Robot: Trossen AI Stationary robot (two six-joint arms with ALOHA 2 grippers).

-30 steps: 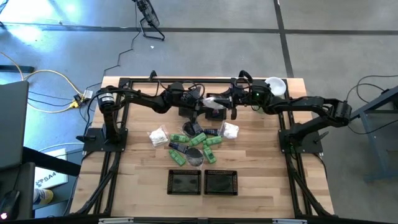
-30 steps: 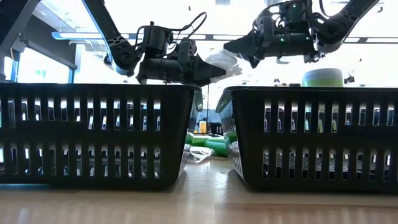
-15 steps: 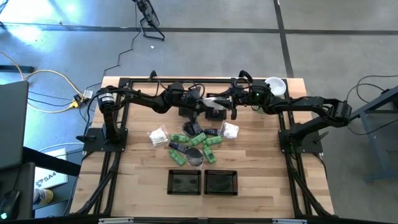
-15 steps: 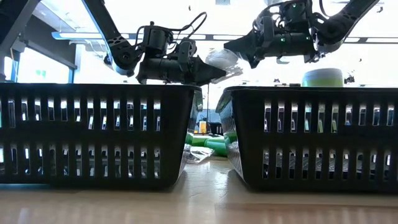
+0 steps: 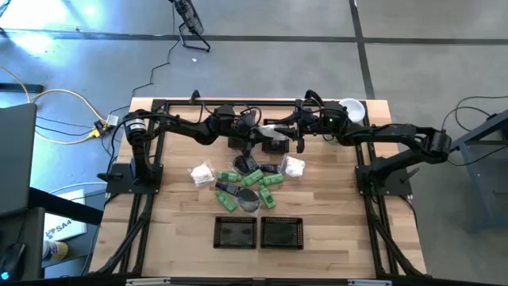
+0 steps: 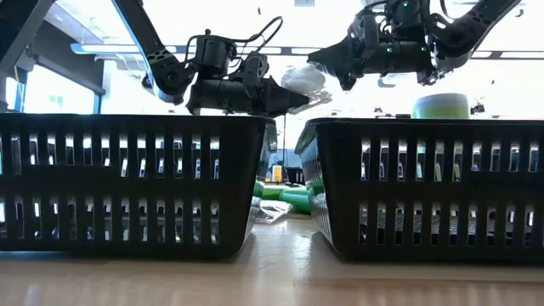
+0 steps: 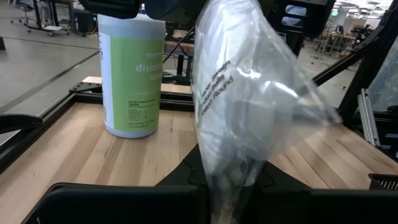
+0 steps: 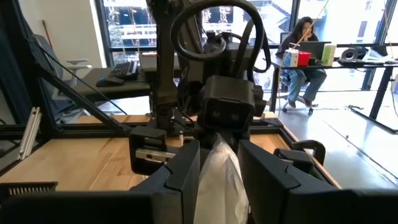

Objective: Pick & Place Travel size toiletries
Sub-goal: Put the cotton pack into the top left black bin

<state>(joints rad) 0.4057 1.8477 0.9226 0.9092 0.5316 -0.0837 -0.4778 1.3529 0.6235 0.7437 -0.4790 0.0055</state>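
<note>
Over the last second the left gripper (image 6: 293, 99) has closed its fingers on one end of the clear packet (image 6: 304, 79), while the right gripper (image 6: 327, 66) still pinches the other end, so a handover looks under way in mid-air at the back. The other toiletries (image 5: 248, 183) lie mid-surface, behind two black baskets (image 5: 259, 233). Beyond the wooden surface (image 5: 333, 214), a person sits at a desk.
</note>
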